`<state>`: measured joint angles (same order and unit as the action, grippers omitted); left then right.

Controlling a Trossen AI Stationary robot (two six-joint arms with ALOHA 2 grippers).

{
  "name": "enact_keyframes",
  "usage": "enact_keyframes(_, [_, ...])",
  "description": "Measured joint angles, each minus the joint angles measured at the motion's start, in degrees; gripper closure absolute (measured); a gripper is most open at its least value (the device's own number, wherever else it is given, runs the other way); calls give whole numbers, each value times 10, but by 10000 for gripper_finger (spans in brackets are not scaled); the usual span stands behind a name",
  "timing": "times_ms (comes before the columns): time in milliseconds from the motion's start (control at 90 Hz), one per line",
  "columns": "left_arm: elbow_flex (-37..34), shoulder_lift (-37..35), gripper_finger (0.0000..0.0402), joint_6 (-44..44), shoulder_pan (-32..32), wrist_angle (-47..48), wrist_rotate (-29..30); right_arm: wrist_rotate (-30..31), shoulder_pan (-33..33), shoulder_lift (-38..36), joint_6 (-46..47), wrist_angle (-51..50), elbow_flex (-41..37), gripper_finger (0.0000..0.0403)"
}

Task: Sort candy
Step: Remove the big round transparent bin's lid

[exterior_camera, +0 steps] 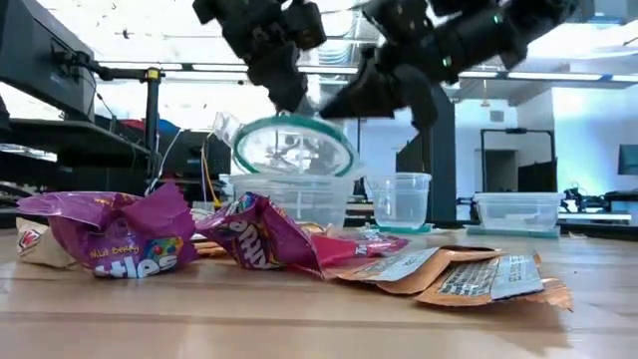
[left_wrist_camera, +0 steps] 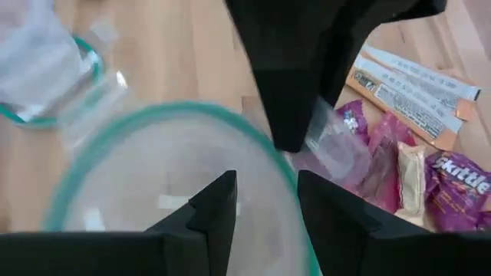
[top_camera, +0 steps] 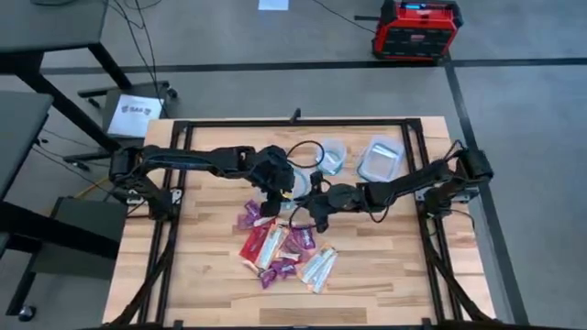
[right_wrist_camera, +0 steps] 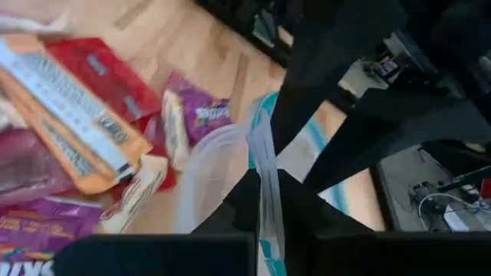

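Candy: heaped on the bench. A green-rimmed lid is gripped by the right end effector, above a tub.

My right gripper has its two dark fingers closed on the thin edge of a clear lid with a teal rim, which stands on edge between them. Just beyond the fingertips I see a clear tub on the wooden table. Past it lies the candy: orange-white bars, a red packet, and purple packets. The other arm looms dark close above the lid.
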<state>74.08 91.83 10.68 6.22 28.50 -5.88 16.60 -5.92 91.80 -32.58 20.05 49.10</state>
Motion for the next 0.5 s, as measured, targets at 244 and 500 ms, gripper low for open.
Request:
enact_keyframes(244, [110, -1, 274, 31, -21, 123, 133, 1, 34, -23, 12, -74, 64, 396])
enact_keyframes(500, [126, -73, 274, 15, -21, 205, 323, -4, 128, -23, 73, -80, 118, 397])
